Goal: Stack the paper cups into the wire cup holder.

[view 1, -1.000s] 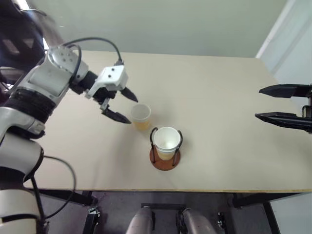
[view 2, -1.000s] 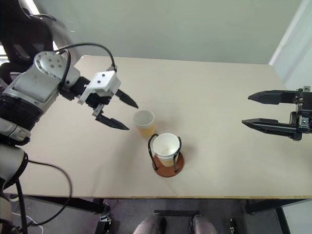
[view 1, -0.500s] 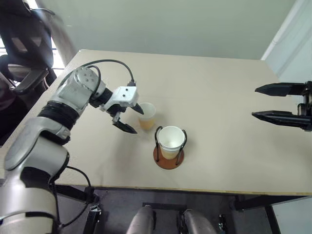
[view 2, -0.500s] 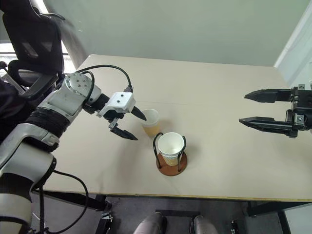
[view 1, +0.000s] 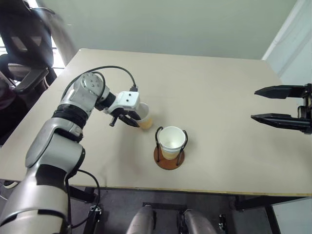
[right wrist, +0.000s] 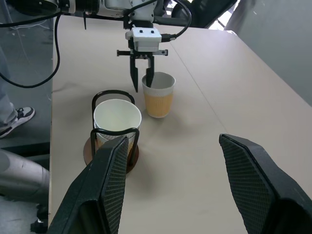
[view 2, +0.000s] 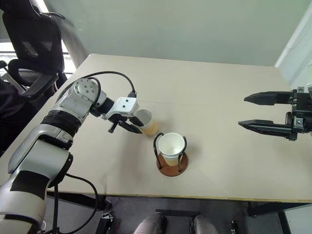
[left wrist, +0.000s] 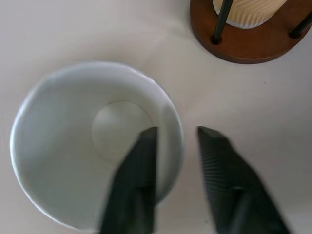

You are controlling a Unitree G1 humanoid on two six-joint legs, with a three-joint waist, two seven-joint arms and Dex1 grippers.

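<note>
One tan paper cup [view 1: 145,117] stands on the table just left of and behind the wire cup holder [view 1: 168,161]. My left gripper [view 1: 134,118] is at its rim, one finger inside the cup and the other outside, closing on the cup's wall [left wrist: 173,122]. A second paper cup [view 1: 171,139] sits upright inside the holder's black wire loops [right wrist: 114,95]. My right gripper [view 1: 254,104] hovers open far to the right above the table, holding nothing.
The beige table [view 1: 219,73] stretches wide between the holder and my right gripper. A black office chair [view 1: 24,44] stands off the table's far left corner. The table's front edge runs just below the holder.
My left gripper came down onto the loose cup, slid one finger inside it and is closing from wide open towards the wall. The right gripper has held still.
</note>
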